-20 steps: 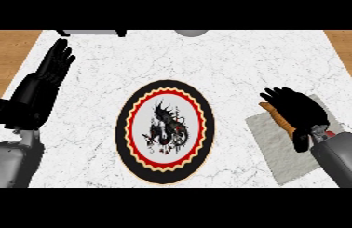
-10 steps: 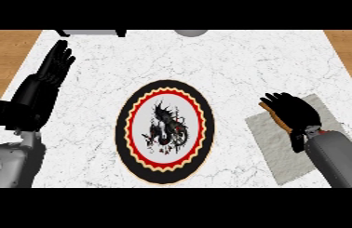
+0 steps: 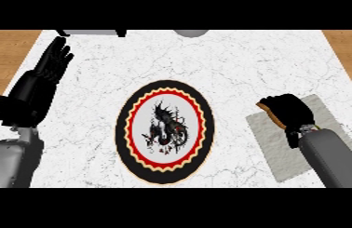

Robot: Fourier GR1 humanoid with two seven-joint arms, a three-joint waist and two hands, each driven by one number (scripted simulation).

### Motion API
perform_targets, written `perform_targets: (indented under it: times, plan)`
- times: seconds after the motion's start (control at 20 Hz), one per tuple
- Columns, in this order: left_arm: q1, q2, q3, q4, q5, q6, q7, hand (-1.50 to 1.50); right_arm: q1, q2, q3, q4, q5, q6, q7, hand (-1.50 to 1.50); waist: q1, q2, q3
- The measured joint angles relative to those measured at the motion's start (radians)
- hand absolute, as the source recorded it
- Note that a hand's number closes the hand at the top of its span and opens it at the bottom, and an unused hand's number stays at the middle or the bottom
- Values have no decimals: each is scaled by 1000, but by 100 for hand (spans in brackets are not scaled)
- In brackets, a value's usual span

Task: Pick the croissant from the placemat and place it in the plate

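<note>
Over the grey placemat (image 3: 302, 148) at the counter's right, the right hand (image 3: 292, 110) has its fingers curled round the brown croissant (image 3: 269, 111), more tightly than a moment ago, when they lay spread on it. Well apart at centre, the patterned plate (image 3: 131, 143) holds nothing. At the left edge, the left hand (image 3: 43, 78) rests unchanged, fingers straight.

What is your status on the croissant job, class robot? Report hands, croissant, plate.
Right hand curled over croissant, above placemat. Left hand open, resting at left edge. Plate holds nothing; path to it unobstructed.
</note>
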Motion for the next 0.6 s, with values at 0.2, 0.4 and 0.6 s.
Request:
perform_targets:
  times: [0.2, 0.4, 0.6]
  plan:
    - [38, 4, 16, -23, -1, 7, 4, 0, 60, 51, -64, -50, -11, -46, 146, 150, -37, -20, -10]
    - [73, 21, 56, -12, -9, 35, 14, 0, 185, 90, -205, -91, -82, -70, 358, 150, -155, -61, -23]
    - [104, 40, 92, -8, -16, 54, 21, 0, 315, 138, -284, -164, -88, -162, 536, 150, -223, -82, -27]
